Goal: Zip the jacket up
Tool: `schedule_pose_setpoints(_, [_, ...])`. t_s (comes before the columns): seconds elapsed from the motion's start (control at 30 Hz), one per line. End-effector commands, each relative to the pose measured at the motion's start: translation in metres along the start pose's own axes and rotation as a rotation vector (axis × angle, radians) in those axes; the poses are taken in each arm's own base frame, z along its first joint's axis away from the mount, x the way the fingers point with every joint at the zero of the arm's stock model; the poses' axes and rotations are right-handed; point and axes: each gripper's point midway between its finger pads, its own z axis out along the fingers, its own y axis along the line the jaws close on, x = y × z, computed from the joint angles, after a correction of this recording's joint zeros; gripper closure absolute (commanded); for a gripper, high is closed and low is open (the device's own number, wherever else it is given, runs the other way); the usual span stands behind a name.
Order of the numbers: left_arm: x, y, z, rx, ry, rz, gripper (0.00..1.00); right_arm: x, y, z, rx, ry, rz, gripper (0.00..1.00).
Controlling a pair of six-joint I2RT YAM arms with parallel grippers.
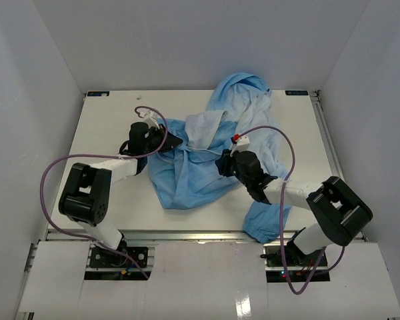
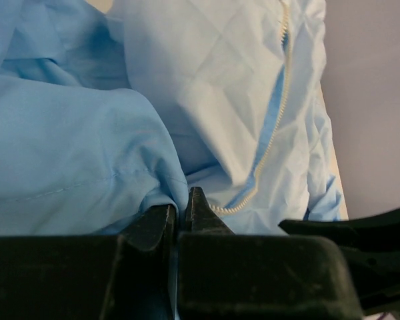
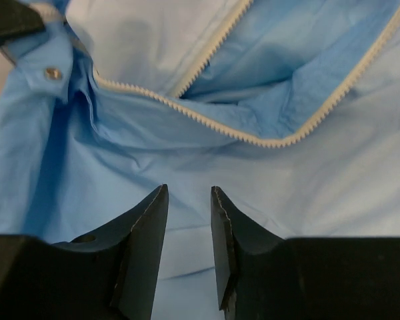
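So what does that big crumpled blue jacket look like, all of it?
The light blue thin fabric jacket lies crumpled and open on the white table, one part reaching the near edge. Its lining looks paler. The cream zipper is undone, its rows apart. The left gripper pinches a fold; the right gripper is open over the cloth.

Left arm (image 1: 117, 169): reaches forward and inward, elbow folded near its base
Left gripper (image 2: 181, 208): jaws pressed together, pinching a fold of the jacket (image 2: 73, 147)
Right arm (image 1: 290, 193): stretches leftward toward the middle
Right gripper (image 3: 189, 197): jaws parted by a narrow gap
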Motion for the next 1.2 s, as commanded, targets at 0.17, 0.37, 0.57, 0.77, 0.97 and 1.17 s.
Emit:
schedule_pose_setpoints(0.17, [0.046,-0.001,-0.101,-0.112,0.048,0.137,1.0,-0.112,0.003,-0.002,-0.02,-0.204,0.044,0.39])
schedule_pose_setpoints(0.37, [0.094,0.002,-0.132,-0.016,0.015,0.067,1.0,-0.119,0.018,0.035,-0.089,-0.126,0.107,0.27])
schedule_pose_setpoints(0.57, [0.118,0.01,-0.145,0.003,0.004,0.016,1.0,-0.09,0.005,0.068,-0.023,-0.053,0.142,0.25])
schedule_pose_setpoints(0.77, [0.138,0.018,-0.152,0.004,0.015,-0.034,1.0,-0.064,0.004,0.093,-0.039,-0.006,0.132,0.25])
schedule_pose_setpoints(0.97, [0.141,0.017,-0.155,0.029,0.002,-0.036,1.0,-0.075,0.008,0.108,-0.072,-0.058,0.07,0.65])
schedule_pose_setpoints(1.17, [0.143,0.019,-0.159,0.026,-0.025,-0.041,1.0,-0.145,0.01,0.105,-0.088,-0.221,0.007,0.92])
